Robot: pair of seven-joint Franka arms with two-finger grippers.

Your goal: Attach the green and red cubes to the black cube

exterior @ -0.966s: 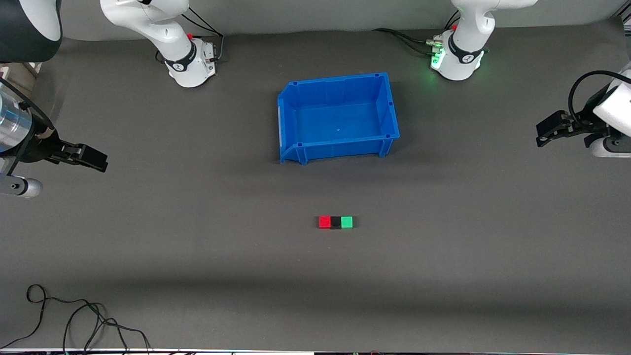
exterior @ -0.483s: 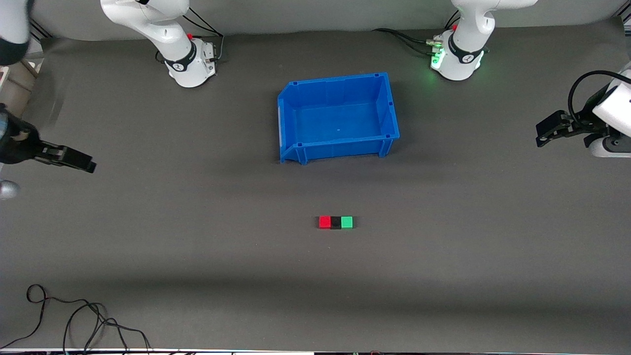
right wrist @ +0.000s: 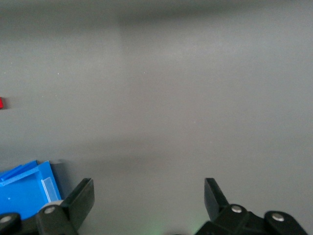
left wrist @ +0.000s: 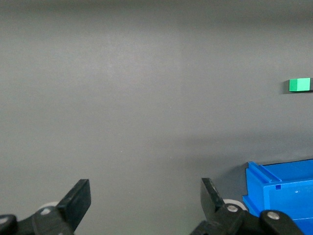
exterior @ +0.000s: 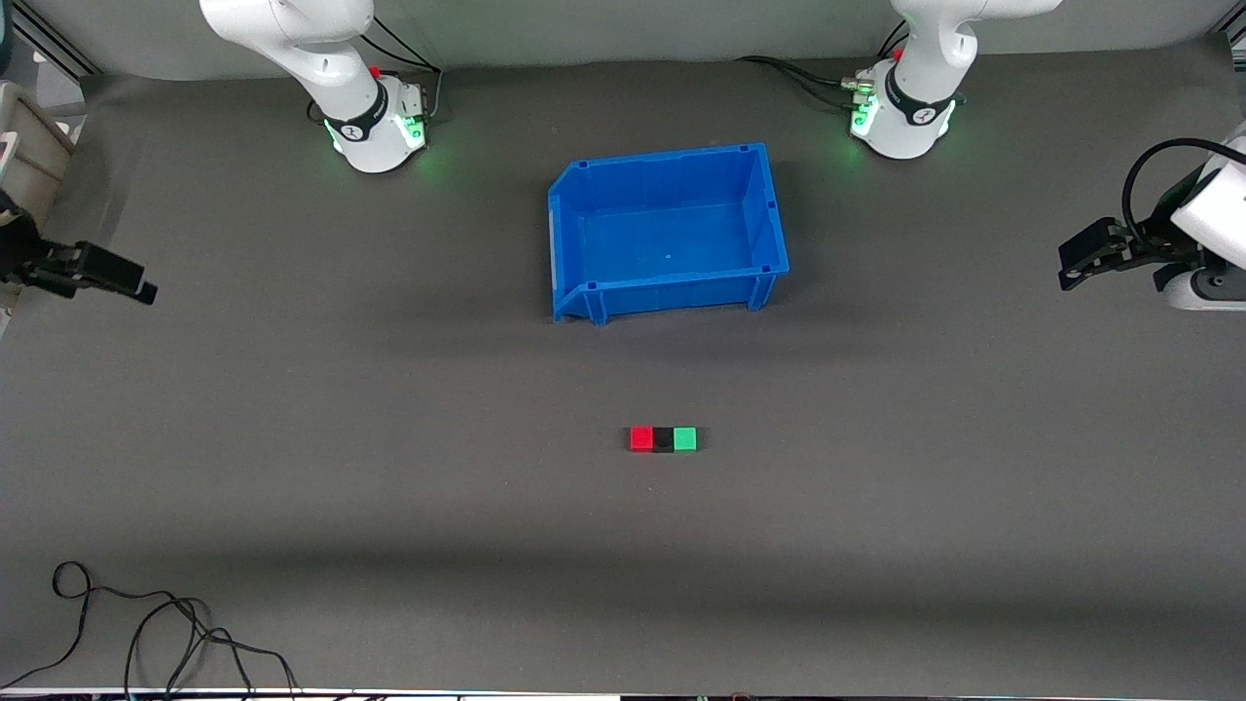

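Note:
The red cube (exterior: 641, 438), black cube (exterior: 663, 439) and green cube (exterior: 685, 438) lie in one touching row on the mat, black in the middle, nearer to the front camera than the blue bin (exterior: 584, 248). The green cube also shows in the left wrist view (left wrist: 300, 84); a sliver of the red cube shows in the right wrist view (right wrist: 1, 103). My left gripper (exterior: 1071, 263) is open and empty at the left arm's end of the table. My right gripper (exterior: 136, 282) is open and empty at the right arm's end.
The blue bin stands empty in the middle of the table, between the arm bases and the cubes; it also shows in the left wrist view (left wrist: 283, 196) and the right wrist view (right wrist: 24, 193). A black cable (exterior: 146, 633) lies coiled at the near corner at the right arm's end.
My right gripper has drawn back toward the right arm's end of the table and a little toward the bases. The right arm's base light now glows green. The left arm and cubes have not moved.

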